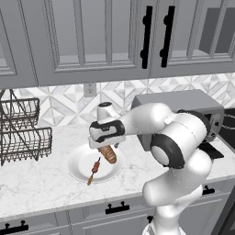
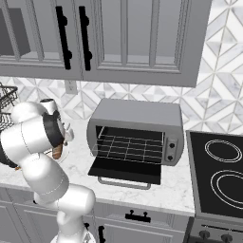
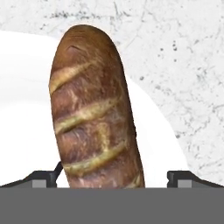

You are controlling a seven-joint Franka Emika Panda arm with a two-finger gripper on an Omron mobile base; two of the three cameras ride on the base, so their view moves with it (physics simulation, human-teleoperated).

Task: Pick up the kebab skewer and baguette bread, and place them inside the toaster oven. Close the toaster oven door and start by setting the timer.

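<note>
white marble counter [image 1: 41,183] under grey cabinets [image 1: 92,36], baguette bread [image 3: 94,113] lying on a white plate [image 1: 80,165] – long axis running away from the front edge, gripper [image 3: 112,178] spread wide around it, not clamped, kebab skewer [image 1: 94,170] just beside – toaster oven [image 2: 137,130] door down

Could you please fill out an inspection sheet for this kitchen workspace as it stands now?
Surface: white marbled stone counter.
Job's things: golden-brown baguette bread and thin kebab skewer lie on round white plate; grey boxy toaster oven with its dark glass door folded down open.
Clutter: dark wire dish rack.
Grippers: gripper, jaws open astride the baguette.
Cables: nothing seen.
Surroundings: grey cabinets, black cooktop.
</note>
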